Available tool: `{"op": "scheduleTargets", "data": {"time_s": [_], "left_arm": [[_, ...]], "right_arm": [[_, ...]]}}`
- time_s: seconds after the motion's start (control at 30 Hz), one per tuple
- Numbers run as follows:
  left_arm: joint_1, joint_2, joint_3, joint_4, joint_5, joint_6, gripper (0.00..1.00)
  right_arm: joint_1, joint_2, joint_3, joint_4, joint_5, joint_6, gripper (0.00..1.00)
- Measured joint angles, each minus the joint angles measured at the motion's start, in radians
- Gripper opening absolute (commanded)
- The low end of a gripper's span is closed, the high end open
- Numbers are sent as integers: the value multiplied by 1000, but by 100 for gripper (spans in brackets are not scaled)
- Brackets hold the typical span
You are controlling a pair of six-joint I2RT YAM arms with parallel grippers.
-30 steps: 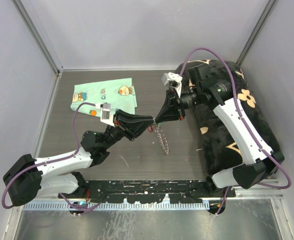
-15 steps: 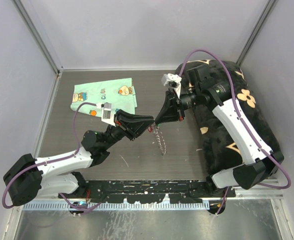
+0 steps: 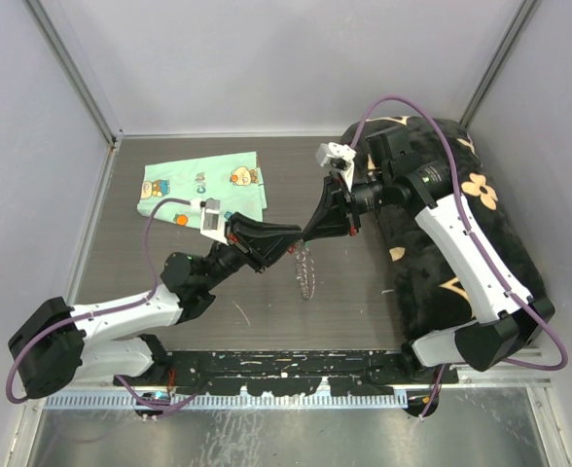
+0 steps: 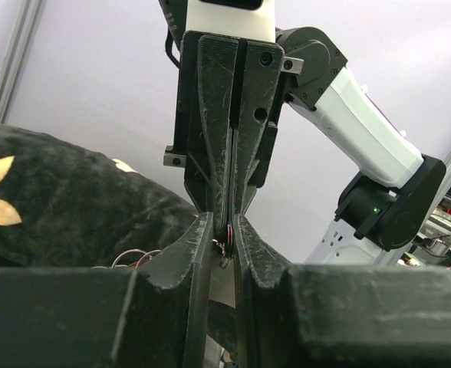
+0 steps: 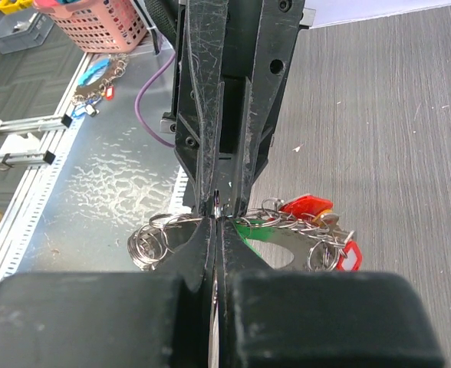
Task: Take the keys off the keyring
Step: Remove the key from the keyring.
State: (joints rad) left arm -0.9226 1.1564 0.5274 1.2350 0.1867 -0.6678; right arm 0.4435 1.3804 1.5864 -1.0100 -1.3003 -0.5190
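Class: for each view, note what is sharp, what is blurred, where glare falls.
Top view: evenly lit, sharp, soft shadows, but the keys too small to resolve. Left wrist view: the left pincer a dark blur. Right wrist view: the right pincer blurred, keys crisp, glare on the metal sheet.

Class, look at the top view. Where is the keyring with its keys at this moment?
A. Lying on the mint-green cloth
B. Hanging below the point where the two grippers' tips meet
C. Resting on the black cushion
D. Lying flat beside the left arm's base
B: the keyring hangs under the meeting tips of the left gripper and right gripper, apart from the cloth and the cushion.
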Motion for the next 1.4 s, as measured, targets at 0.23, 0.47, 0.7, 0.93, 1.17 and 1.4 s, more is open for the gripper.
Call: {"op": "scheduleTargets", "data": {"time_s": [0.23, 0.47, 0.7, 0.93, 1.17, 1.4], "left_arm": [[0, 11, 16, -4, 2, -5, 0], [0, 11, 16, 5, 1, -6, 0], [0, 11, 16, 8, -2, -24, 0], [0, 11, 16, 10, -11, -29, 0], [0, 12, 16, 32, -22, -35, 0], [-6, 24, 16, 62, -32, -47, 0]], "right_arm": [[-3, -2, -10, 15, -1, 10, 1], [-3, -20, -34, 54, -9, 43, 12], [-4, -52, -95, 153, -37, 123, 28], [-4, -69, -134, 224, -58, 185, 45], [-4, -117, -216, 357, -64, 291, 45], [-4, -151, -283, 524, -55, 444, 37]]}}
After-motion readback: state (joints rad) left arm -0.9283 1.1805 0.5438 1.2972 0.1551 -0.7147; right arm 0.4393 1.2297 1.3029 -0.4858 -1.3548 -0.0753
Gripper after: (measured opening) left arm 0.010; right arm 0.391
